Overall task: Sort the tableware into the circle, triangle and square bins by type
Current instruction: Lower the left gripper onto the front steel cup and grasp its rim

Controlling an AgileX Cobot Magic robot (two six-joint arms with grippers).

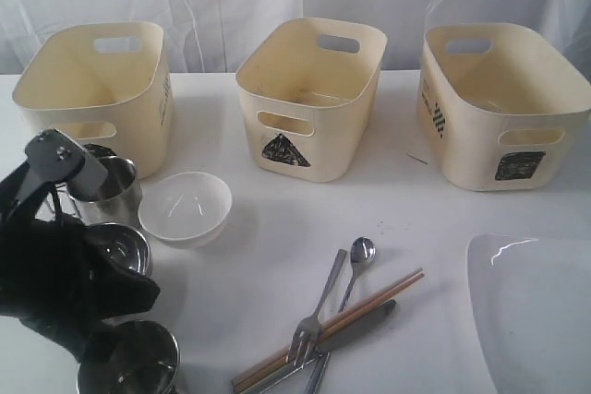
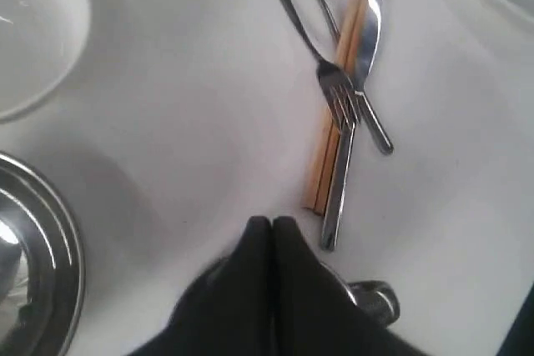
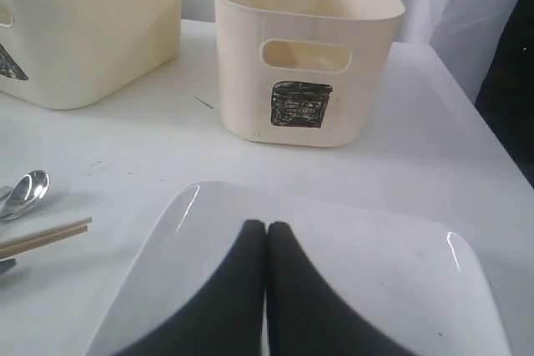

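Three bins [image 1: 314, 131], three steel vessels [image 1: 120, 198], one white bowl [image 1: 185, 211], one plate [image 1: 536, 320] counted; left gripper [image 2: 271, 227], right gripper [image 3: 266, 228] both pressed together, nothing held.

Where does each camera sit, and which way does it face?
Exterior view: above the table's front, facing the triangle bin; left arm shows.
Left wrist view: over the table, looking down at the fork; shut left gripper shows.
Right wrist view: low over the plate, facing the square bin; shut right gripper shows.
Both wrist views share the chopsticks.
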